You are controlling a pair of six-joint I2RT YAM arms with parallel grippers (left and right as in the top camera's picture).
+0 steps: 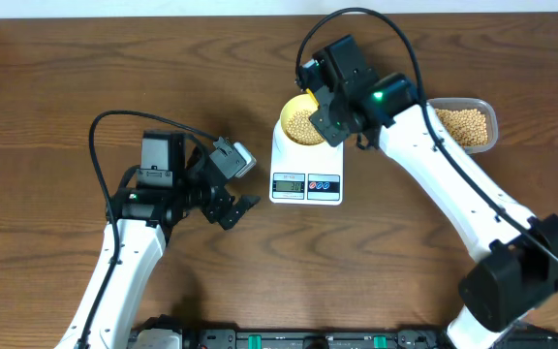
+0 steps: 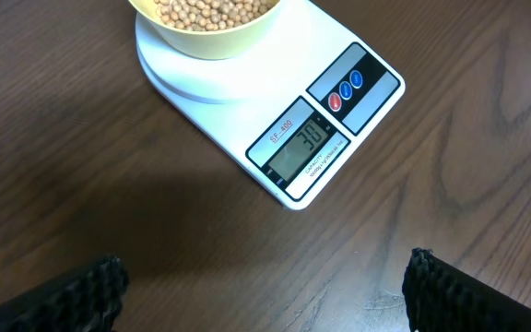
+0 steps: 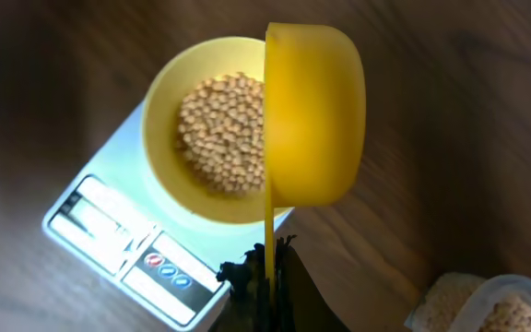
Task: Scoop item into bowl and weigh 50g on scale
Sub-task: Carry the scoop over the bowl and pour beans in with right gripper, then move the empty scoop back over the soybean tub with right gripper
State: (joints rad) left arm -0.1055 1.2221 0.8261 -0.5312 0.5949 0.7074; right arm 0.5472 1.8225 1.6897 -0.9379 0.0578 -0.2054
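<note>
The pale-yellow bowl (image 1: 303, 123) stands on the white scale (image 1: 306, 179) and holds a heap of beige beans (image 3: 221, 134). The bowl (image 2: 208, 23) and scale (image 2: 321, 138) also show in the left wrist view; the display reads about 30. My right gripper (image 3: 270, 263) is shut on the handle of a yellow measuring spoon (image 3: 313, 115), which is turned on its side over the bowl's right rim (image 3: 159, 101). In the overhead view the right gripper (image 1: 323, 97) hovers at the bowl. My left gripper (image 1: 232, 184) is open and empty, left of the scale above bare table.
A clear plastic tub (image 1: 473, 124) with more beans stands at the right, behind the right arm; its corner shows in the right wrist view (image 3: 487, 304). The table is dark brown wood (image 1: 66, 97).
</note>
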